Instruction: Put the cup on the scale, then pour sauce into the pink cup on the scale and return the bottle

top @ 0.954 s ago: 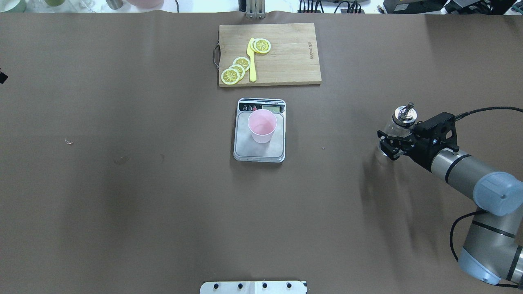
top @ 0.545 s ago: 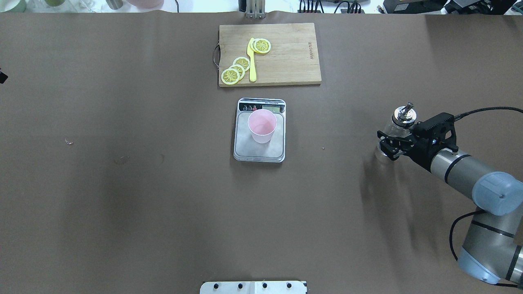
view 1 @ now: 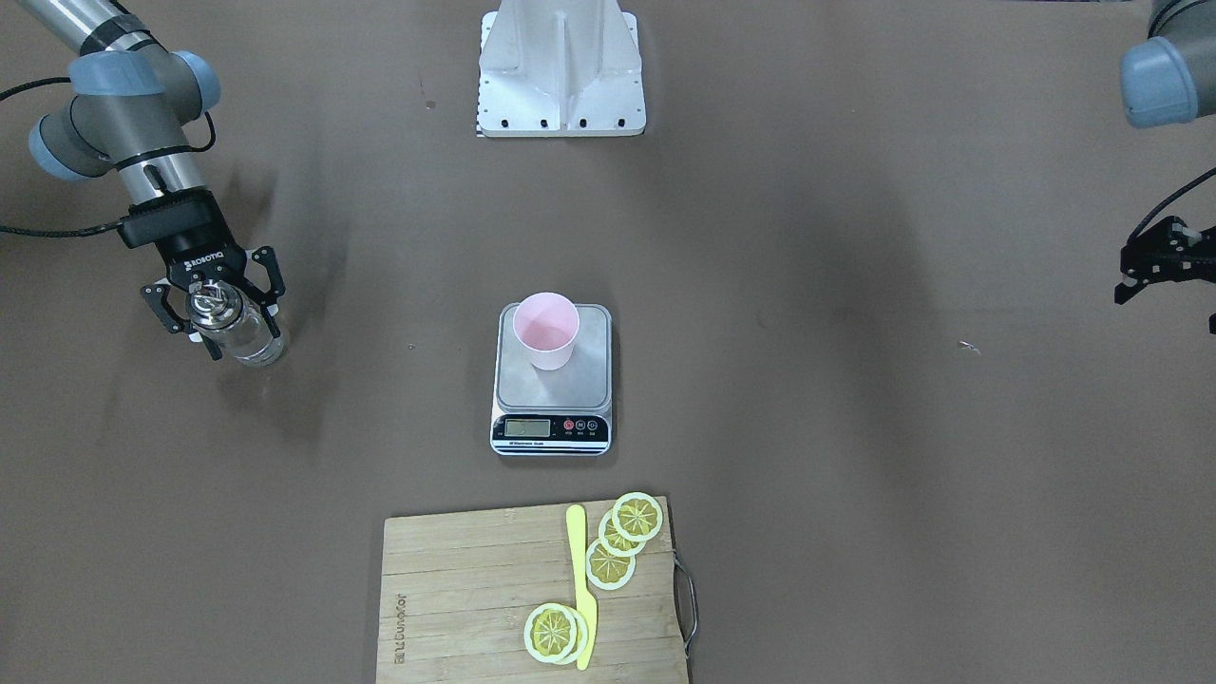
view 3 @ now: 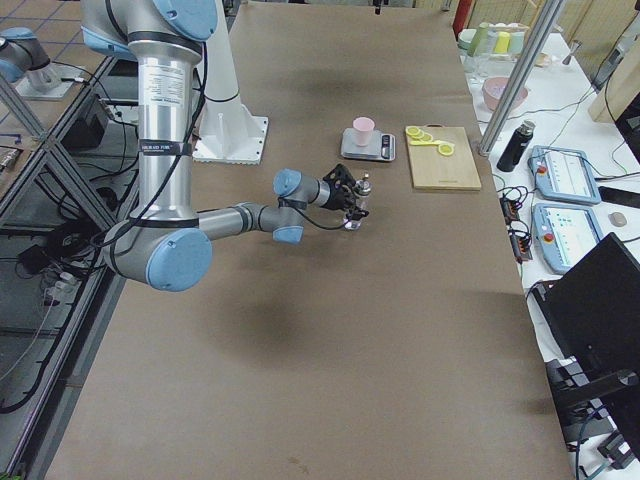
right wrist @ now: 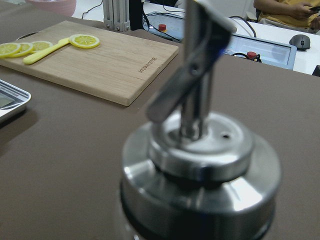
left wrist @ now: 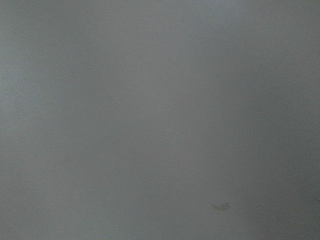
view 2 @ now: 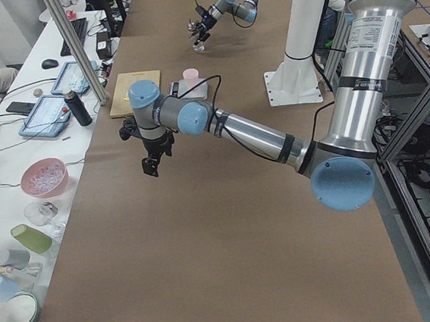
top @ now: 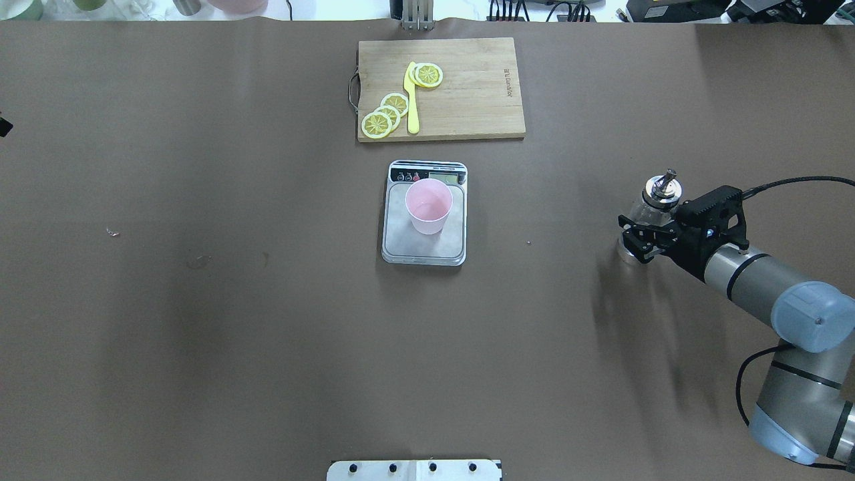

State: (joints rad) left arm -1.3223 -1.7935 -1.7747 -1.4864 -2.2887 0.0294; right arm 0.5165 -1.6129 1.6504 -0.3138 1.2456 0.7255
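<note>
Brown worktop (top: 200, 334). Kitchen scale (top: 425, 250) at centre, with the pale pink cup (top: 428, 207) upright on its steel platform. Glass pour-spout bottle (top: 651, 200) stands well off to the scale's side, robot's right. Right hand (view 1: 242, 337) straddles it, a finger on either side; gripping or loose, cannot tell. Left hand (view 1: 1164, 271) is far off on the scale's opposite side, cut by the frame edge; it is spread wide.

The pale pink cup (top: 429, 207) stands upright on the grey scale (top: 401, 244), well apart from the upright, metal-spouted clear glass bottle (top: 651, 197).
</note>
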